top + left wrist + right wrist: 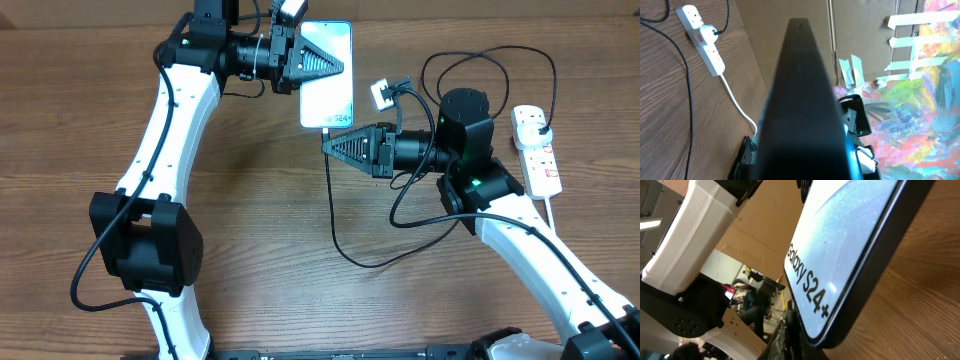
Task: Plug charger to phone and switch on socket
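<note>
Between phone (328, 100) and socket (538, 152) — right arm (465, 130)

Both arms are the same build: the left arm (185, 100) and right arm (535, 245) have smooth white shells on the long links and chunky matte black joint housings (145, 240). The left gripper (343, 63) and right gripper (327, 147) both have black wedge fingers with ribbed triangular sides. Thin black cables (84, 262) loop outside the shells. At 3 o'clock in the overhead view, a tiny green light (478, 183) glows on the right arm. The right wrist view shows a black joint cap (687, 325) dotted with screws or holes, can't tell which.
</note>
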Robot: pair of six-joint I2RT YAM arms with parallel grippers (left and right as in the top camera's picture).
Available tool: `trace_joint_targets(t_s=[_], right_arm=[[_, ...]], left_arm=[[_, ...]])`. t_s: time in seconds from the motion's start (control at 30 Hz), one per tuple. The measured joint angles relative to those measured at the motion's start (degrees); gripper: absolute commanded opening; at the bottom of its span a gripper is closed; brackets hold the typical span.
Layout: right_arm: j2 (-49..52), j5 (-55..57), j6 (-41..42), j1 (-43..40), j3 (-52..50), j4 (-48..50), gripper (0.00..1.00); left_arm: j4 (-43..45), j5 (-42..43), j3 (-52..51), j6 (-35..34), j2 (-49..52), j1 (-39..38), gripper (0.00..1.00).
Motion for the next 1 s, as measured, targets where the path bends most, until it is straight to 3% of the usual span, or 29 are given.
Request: trace_joint_targets(t_s=[1.0], right_arm=[[0.0,0.5,2.7,-0.9,0.0,-1.0,0.04]], left_arm=[[0.6,-0.5,0.0,0.2,0.0,0.8,0.04]])
